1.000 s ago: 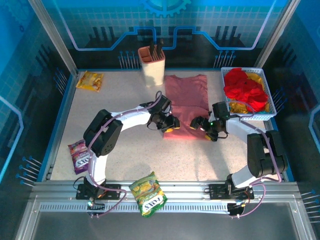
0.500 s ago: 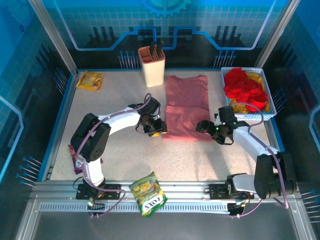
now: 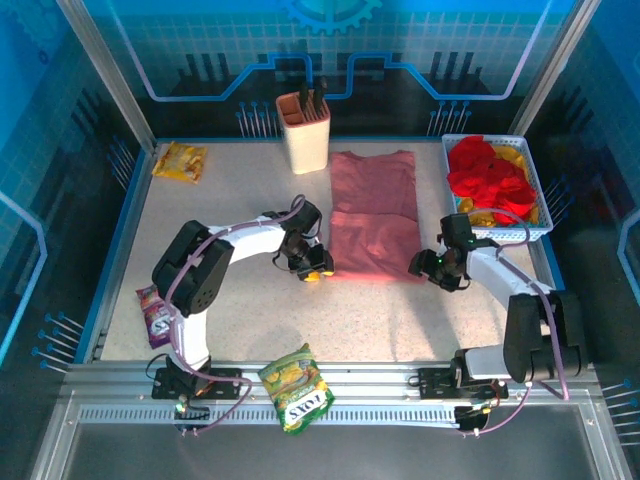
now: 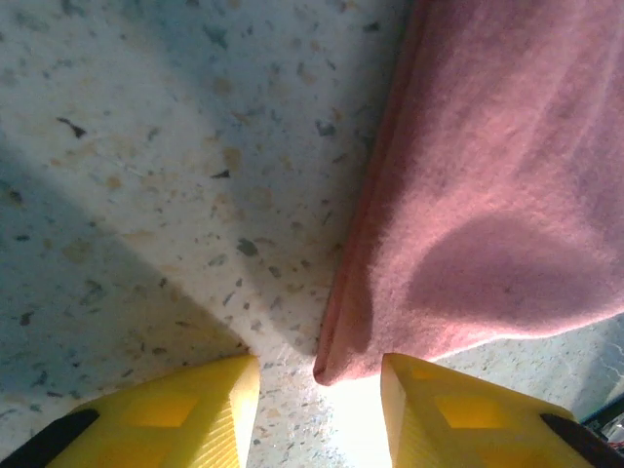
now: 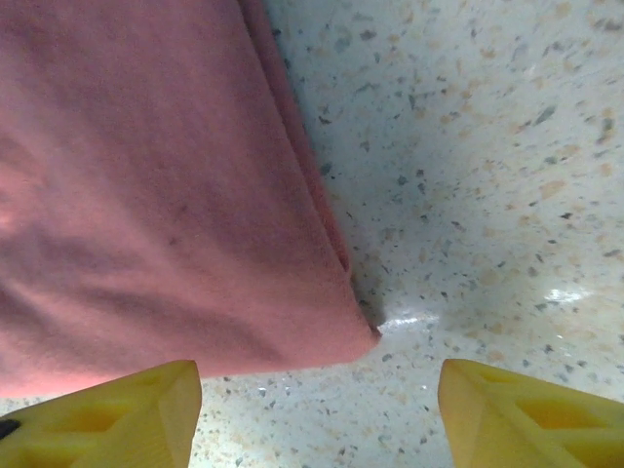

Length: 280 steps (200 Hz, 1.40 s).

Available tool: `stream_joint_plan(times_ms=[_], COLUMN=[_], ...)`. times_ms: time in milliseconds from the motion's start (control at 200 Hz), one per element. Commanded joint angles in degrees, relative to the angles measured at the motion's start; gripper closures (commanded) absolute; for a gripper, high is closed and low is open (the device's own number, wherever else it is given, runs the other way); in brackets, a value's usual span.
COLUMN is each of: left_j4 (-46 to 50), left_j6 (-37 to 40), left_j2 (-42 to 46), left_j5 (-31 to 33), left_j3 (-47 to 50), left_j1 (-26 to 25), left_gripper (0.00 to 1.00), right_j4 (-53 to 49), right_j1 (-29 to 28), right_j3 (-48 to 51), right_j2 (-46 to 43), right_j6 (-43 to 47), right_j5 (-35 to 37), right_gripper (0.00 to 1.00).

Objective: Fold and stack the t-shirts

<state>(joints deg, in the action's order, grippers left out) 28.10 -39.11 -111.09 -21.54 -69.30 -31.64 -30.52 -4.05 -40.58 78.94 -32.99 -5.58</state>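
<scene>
A pale speckled table (image 3: 230,200) fills the middle of the overhead view, walled in by blue panels. Two robot arms reach in from the bottom edge: the left arm (image 3: 235,243) curves up and to the right, and the right arm (image 3: 505,285) curves up and to the left.

A dusty pink t-shirt (image 3: 372,215) lies folded flat in the centre of the frame, a tall rectangle with its lower edge between the two grippers. At upper right, a white mesh basket (image 3: 505,234) holds a heap of red t-shirts (image 3: 488,175) with a yellow t-shirt (image 3: 514,152) showing beneath them.

At top centre, just left of the pink shirt's upper edge, stands a cream and orange holder (image 3: 303,135) with dark handles sticking out. A green snack packet (image 3: 296,385) lies on the rail at bottom centre, a yellow packet (image 3: 180,160) at upper left, and a purple packet (image 3: 155,312) at the left edge.

The left gripper (image 3: 318,270) sits at the shirt's lower left corner. From its wrist camera, its yellow fingers (image 4: 185,409) stand partly apart, the corner lying loose between them. The right gripper (image 3: 425,265) sits at the lower right corner; its fingers (image 5: 507,414) are spread wide around that corner and hold nothing.
</scene>
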Motion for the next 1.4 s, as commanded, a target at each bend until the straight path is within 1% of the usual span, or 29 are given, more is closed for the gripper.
stream_joint_plan(times_ms=[0,120,325,450,560,685,811,876,921,1081,1111,1306,1396], left_j4=[0.3,0.9,1.1,1.4,1.6,2.0,2.2,2.1,2.1,2.5,2.5,3.0,2.8], left_j6=[-1.1,-1.1,-1.5,-1.5,-1.5,-1.4,-1.2,-1.2,-1.1,-0.9,-0.8,-0.5,-0.6], left_j2=[-2.3,-3.5,-5.2,-6.2,-6.7,-6.7,-6.7,-6.8,-6.8,-6.8,-6.7,-6.1,-5.4], left_j5=[-1.8,-1.6,-2.1,-1.4,-0.8,0.5,1.6,2.0,2.3,3.1,3.2,4.0,4.1], left_j3=[-3.1,-4.2,-6.2,-6.6,-6.8,-6.9,-7.0,-7.0,-7.1,-7.7,-7.7,-7.5,-7.2], left_j1=[-1.1,-1.6,-2.8,-2.9,-2.9,-2.8,-2.8,-2.7,-2.7,-2.6,-2.6,-2.3,-2.1], left_gripper=[0.6,0.6,0.61,0.65,0.71,0.77,0.83,0.86,0.87,0.91,0.94,1.0,1.0], right_j4=[4.3,5.5,7.4,8.0,9.4,11.0,11.4,11.6,11.6,11.7,11.4,10.0,10.5], right_j1=[0.5,0.3,-0.8,-1.0,-1.1,-1.2,-1.2,-1.3,-1.3,-1.2,-1.2,-1.1,-1.2], right_j3=[0.8,0.3,0.8,0.8,1.1,1.4,1.1,1.4,1.5,2.1,2.1,2.4,3.5], right_j2=[2.1,4.3,5.6,6.0,6.0,6.0,5.8,5.5,5.2,3.4,3.1,2.6,2.0], right_j6=[-1.0,-1.3,-2.3,-2.5,-3.0,-3.4,-3.1,-3.0,-3.0,-3.0,-3.0,-2.8,-3.2], right_j5=[-2.8,-3.4,-4.4,-4.9,-6.4,-7.6,-8.1,-8.3,-8.4,-8.1,-7.7,-6.5,-7.0], right_gripper=[0.36,0.39,0.41,0.44,0.46,0.51,0.61,0.7,0.74,0.8,0.81,0.9,0.95])
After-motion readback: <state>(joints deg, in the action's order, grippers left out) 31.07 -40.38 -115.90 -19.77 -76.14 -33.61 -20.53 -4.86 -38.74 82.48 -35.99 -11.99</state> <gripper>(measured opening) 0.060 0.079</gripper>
